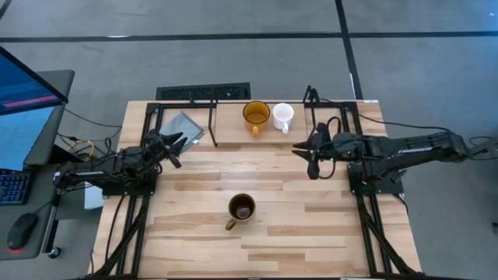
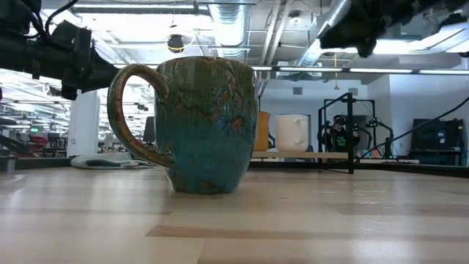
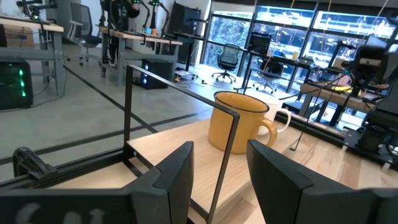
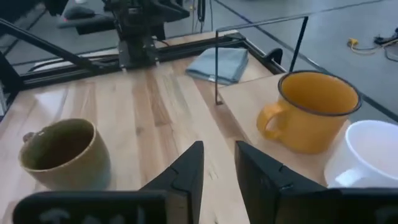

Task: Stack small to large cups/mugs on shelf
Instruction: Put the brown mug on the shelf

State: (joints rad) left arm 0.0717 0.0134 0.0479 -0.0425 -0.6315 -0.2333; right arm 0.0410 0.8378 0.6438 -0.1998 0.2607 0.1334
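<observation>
Step in hand judged as fetching the blue-green mug (image 1: 242, 208), upright and alone mid-table toward the near edge, handle (image 1: 231, 225) toward that edge; best taken by the right gripper (image 1: 305, 150) (empty, fingers slightly parted) across the rim opposite the handle, kept level. Yellow-orange mug (image 1: 256, 114) and small white mug (image 1: 282, 115) already side by side on the shelf (image 1: 212, 128), white handle (image 1: 284, 127) toward table centre. Open wood all round the blue-green mug; tight only near shelf rods and the folded grey cloth (image 1: 184, 125), beside the waiting left gripper (image 1: 174, 145) (empty, fingers parted).
</observation>
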